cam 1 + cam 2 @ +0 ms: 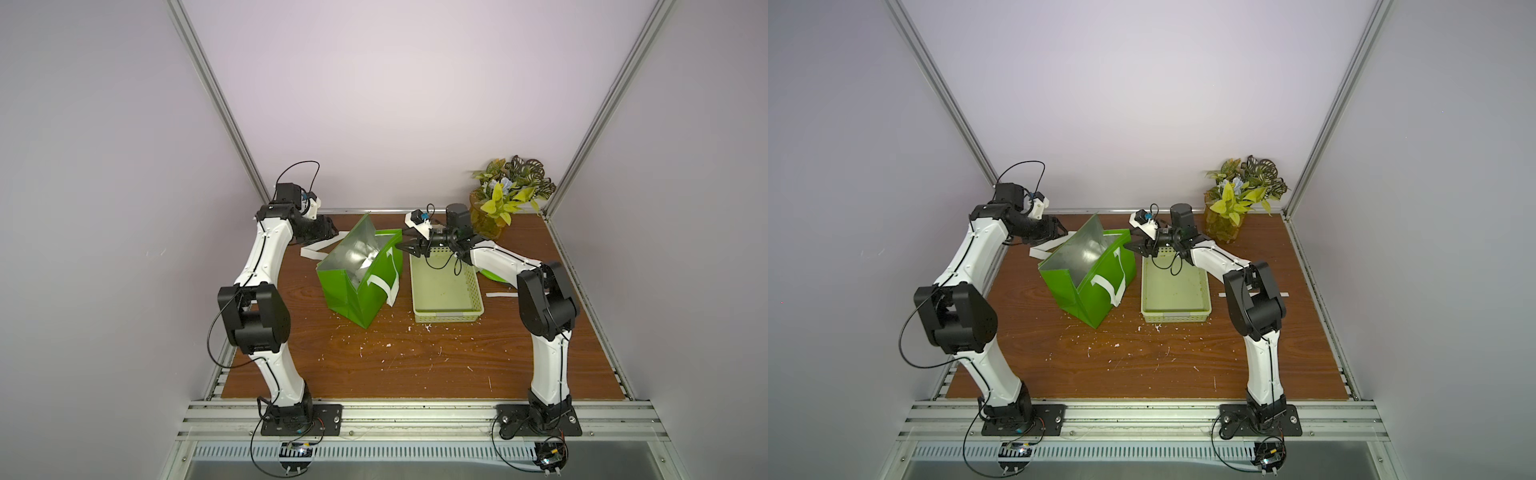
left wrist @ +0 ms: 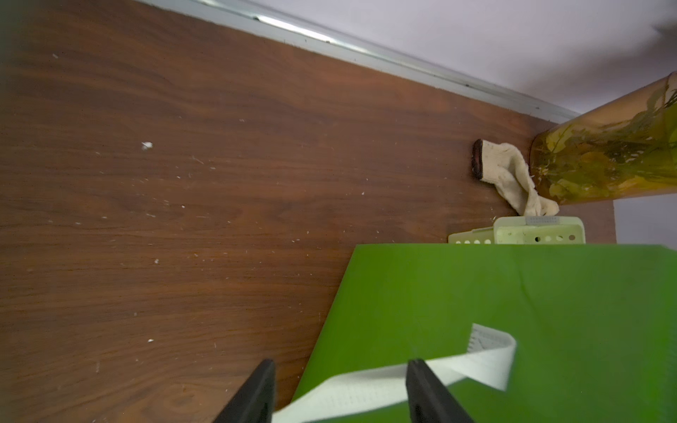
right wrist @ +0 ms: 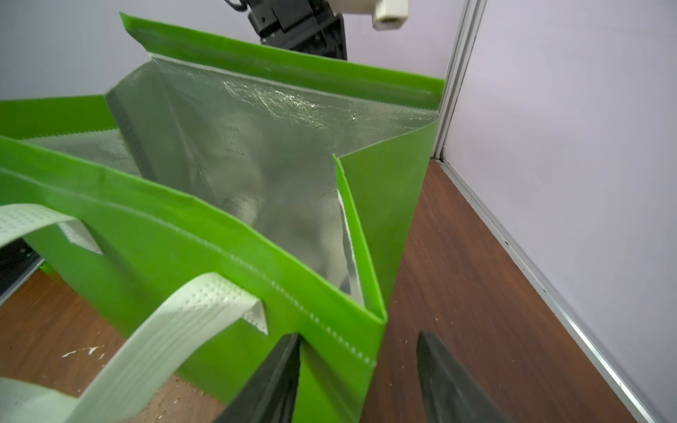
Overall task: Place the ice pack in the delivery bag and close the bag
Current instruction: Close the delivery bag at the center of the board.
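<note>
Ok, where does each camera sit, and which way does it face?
Both top views: high over the front edge, looking down and back across the table; left arm, right arm, delivery bag, basket, vase.
Left wrist: on the left arm, facing the bag's outer wall and white strap; left gripper fingers show.
Right wrist: on the right arm, looking into the bag's foil mouth; right gripper fingers show.
Shared: every view shows the bag; top and left wrist views share basket and vase.

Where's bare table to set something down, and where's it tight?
Free: the front half of the table, from the delivery bag and pale green basket to the near edge. Crowded: the back, where left gripper and right gripper flank the bag, plant vase behind the basket.
</note>
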Available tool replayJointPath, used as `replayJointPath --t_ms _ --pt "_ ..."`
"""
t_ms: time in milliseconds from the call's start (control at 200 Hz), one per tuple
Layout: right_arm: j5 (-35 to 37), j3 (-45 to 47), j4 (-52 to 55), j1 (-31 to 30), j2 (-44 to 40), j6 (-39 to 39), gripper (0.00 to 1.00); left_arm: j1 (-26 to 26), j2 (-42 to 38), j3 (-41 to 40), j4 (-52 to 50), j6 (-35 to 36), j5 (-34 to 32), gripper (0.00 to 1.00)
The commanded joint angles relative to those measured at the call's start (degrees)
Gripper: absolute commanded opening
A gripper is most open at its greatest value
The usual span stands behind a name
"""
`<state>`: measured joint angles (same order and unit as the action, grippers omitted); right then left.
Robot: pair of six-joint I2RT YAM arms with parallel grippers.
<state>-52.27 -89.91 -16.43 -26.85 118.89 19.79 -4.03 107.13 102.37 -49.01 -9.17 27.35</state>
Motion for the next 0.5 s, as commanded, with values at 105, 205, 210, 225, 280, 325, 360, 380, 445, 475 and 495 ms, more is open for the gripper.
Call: replayJointPath --t_ms 105,205,210,225,280,325,360,380,445,475,495 --pt "-2.38 -2.97 4.07 -2.21 -1.01 0.95 0.18 1.72 -0.08 -1.59 0.21 4.30 6.62 0.59" --pt "-1.71 -0.90 3.11 -2.94 -2.51 0.21 0.01 2.04 -0.55 -4.16 1.46 4.95 8.62 0.59" --pt "-1.70 -0.76 3.04 -3.03 -2.60 0.10 0.01 2.07 -0.58 -4.31 1.55 4.95 8.78 0.59" --pt "-1.54 -0.42 2.84 -3.16 -2.86 0.00 0.00 2.12 -0.74 -4.81 1.82 5.09 9.24 0.59" --pt "-1.52 0.99 2.22 -3.63 -4.05 -0.77 0.00 2.18 -1.34 -6.65 2.75 5.43 11.40 0.59" --pt "-1.52 2.44 2.03 -4.11 -5.31 -1.10 0.00 2.48 -1.86 -7.96 3.05 6.07 12.80 0.59" --pt "-1.53 3.86 1.27 -4.46 -6.35 -1.49 0.00 2.89 -2.16 -8.75 3.06 6.72 13.63 0.59" --pt "-1.44 4.76 0.76 -4.63 -7.01 -1.76 0.00 3.09 -2.34 -9.38 3.24 7.03 14.05 0.59" --pt "-1.13 7.57 -1.18 -5.12 -9.08 -2.71 0.00 3.88 -2.79 -10.68 3.60 7.71 15.56 0.59" --pt "-1.09 8.86 -2.12 -5.31 -9.96 -3.37 0.00 4.03 -2.89 -11.25 3.94 7.98 16.71 0.59" --pt "-1.16 9.58 -2.73 -5.38 -10.46 -3.95 0.00 4.16 -2.97 -11.66 4.30 8.09 17.39 0.59"
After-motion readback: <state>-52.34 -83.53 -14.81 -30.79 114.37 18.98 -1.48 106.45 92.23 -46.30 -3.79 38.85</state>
